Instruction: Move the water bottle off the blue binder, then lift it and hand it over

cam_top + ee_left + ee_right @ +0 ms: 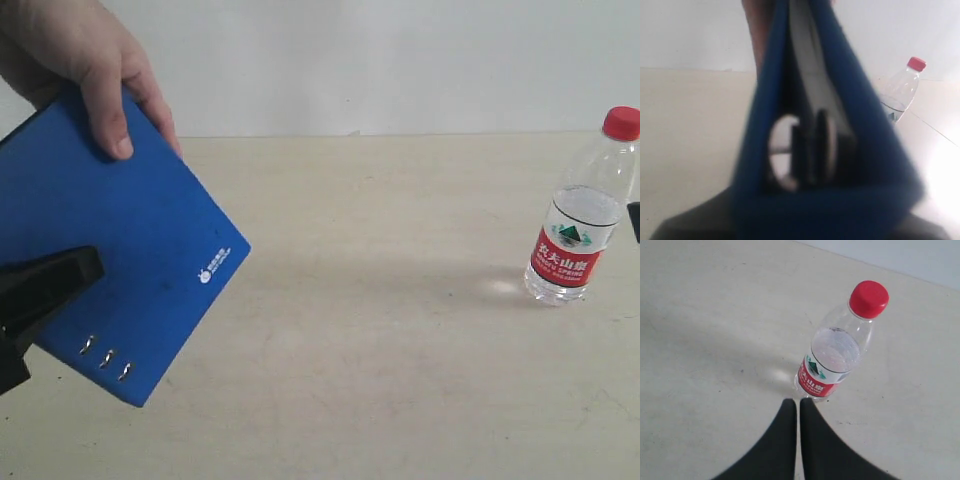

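Exterior view: our left gripper (60, 285) clamps the flat deep-blue binder (130, 230) aloft for a person's hand (90, 70), our right gripper (798, 407) closed, empty, beside the clear red-capped water bottle (580, 215).

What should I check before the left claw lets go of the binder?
1. Bottle off binder: ok. The bottle stands upright on the table, far from the binder.
2. Binder clamped: ok. The left claw grips its riveted edge, and the binder is tilted.
3. Receiver in place: ok. A hand holds the binder's upper corner.
4. Hand's grip is firm enough: cannot tell.
5. Right claw clear of the handover: ok. It is shut and empty, near the bottle's base.
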Robot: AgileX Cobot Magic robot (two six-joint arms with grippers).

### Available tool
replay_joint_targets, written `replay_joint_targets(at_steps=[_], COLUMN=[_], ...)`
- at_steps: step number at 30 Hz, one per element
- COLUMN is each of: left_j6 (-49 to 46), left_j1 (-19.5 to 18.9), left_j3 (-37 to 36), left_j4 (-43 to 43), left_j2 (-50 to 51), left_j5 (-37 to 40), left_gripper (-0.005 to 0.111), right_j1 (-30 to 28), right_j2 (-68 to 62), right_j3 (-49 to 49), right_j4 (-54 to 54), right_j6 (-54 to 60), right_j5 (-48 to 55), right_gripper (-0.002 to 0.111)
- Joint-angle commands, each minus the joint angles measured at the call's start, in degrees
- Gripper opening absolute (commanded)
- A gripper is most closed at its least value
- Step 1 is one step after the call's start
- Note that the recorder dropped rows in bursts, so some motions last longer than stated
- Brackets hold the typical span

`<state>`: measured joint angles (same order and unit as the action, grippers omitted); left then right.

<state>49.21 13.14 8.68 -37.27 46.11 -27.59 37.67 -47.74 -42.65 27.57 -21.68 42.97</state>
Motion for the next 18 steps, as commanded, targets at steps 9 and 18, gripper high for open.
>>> replay_joint_targets(at_steps=[9, 18], left_j6=[-1.09, -1.09], left_j1=[0.14, 0.14], left_j3=[3.3, 3.3], left_j4=[-5.82, -5.82], left_j2=[2.03, 2.03], left_j5=[-2.38, -1.59], left_gripper=[0.029, 0.063], right_j1=[0.04, 0.04], right_j2=[0.34, 0.34], right_j3=[0.3, 0.3], right_j4=[0.23, 0.68], right_j6=[-0.22, -0.21], right_j5=[-1.28, -1.28], right_gripper=[0.0, 0.0])
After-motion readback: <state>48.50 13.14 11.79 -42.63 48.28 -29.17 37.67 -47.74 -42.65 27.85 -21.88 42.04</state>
